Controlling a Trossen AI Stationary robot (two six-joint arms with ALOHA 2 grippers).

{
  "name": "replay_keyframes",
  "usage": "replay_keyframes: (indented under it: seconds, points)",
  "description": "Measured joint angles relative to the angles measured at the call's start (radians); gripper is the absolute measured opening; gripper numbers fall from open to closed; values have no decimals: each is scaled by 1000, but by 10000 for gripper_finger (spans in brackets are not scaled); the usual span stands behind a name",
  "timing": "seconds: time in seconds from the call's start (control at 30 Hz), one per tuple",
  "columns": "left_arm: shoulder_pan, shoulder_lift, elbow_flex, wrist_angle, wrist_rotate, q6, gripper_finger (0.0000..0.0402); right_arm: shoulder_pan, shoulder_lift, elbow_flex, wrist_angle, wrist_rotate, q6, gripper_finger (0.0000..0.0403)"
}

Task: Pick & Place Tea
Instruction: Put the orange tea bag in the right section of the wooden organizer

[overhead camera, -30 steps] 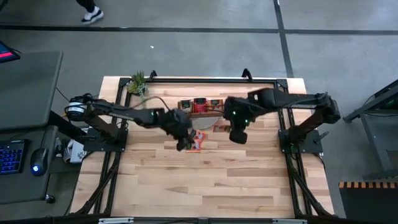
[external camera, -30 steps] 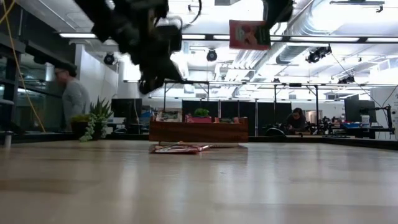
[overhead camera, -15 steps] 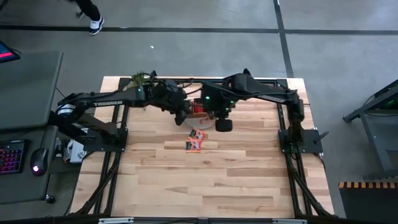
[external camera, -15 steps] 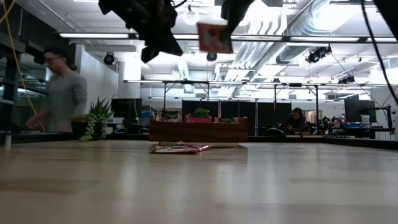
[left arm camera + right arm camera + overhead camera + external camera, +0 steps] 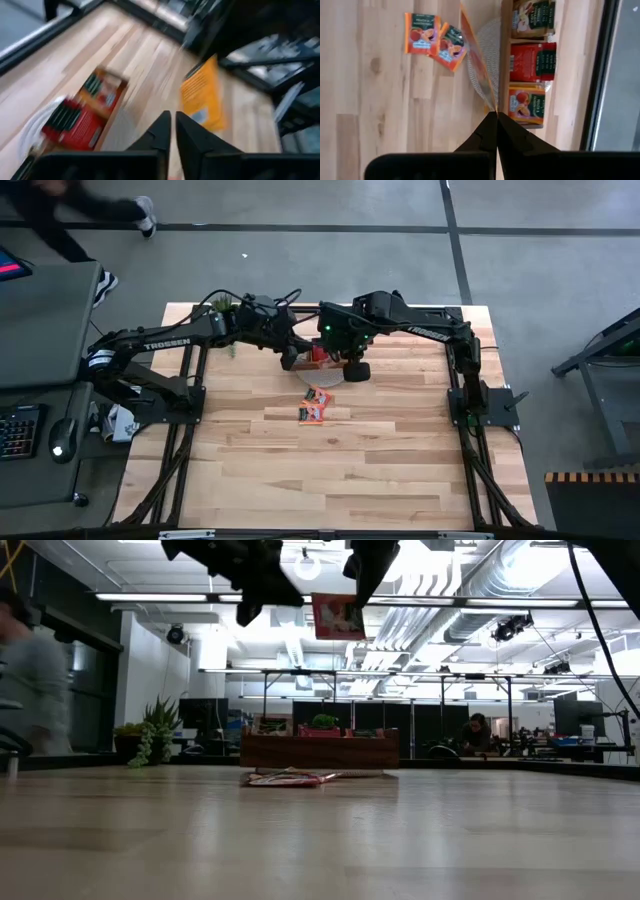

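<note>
The brown wooden tray (image 5: 322,350) stands near the table's far edge, with tea sachets upright in its three compartments (image 5: 527,60). My right gripper (image 5: 352,370) hangs just on the near side of it, shut on an orange tea sachet (image 5: 338,617). Two more tea sachets (image 5: 315,406) lie flat on the table nearer the front. My left gripper (image 5: 291,358) is high beside the tray's left end. Its fingers (image 5: 165,125) are almost together, with only a narrow slit between them and nothing in it. My right gripper pinches the orange sachet by its upper edge (image 5: 491,107) between its two fingertips. The fingers come from above and point steeply down. The sachet hangs below them, edge-on to the wrist camera and slightly tilted, high above the table.
A pale round mesh mat (image 5: 487,50) lies under the tray's near side. A small potted plant (image 5: 222,310) stands at the far left corner. A black frame (image 5: 330,307) runs along the far edge. A person passes beyond the table at the left (image 5: 25,680).
My left gripper has risen from over the loose sachets and gone toward the far edge, to the tray's left end. My right gripper has carried the hanging orange sachet toward the table's left and far edge, up to the tray, and has rolled as it went.
</note>
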Motion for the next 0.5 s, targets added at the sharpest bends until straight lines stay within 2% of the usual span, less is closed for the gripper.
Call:
replay_keyframes:
  seconds: [0.1,0.3,0.5]
  points:
    - [0,0,0,49,14,-4,69,0,8,0,3,24,-8,0]
    - [-1,0,4,43,64,10,177,0,8,-1,13,20,-12,0]
    - [-3,43,127,-44,33,79,247,0,8,-1,53,20,-12,0]
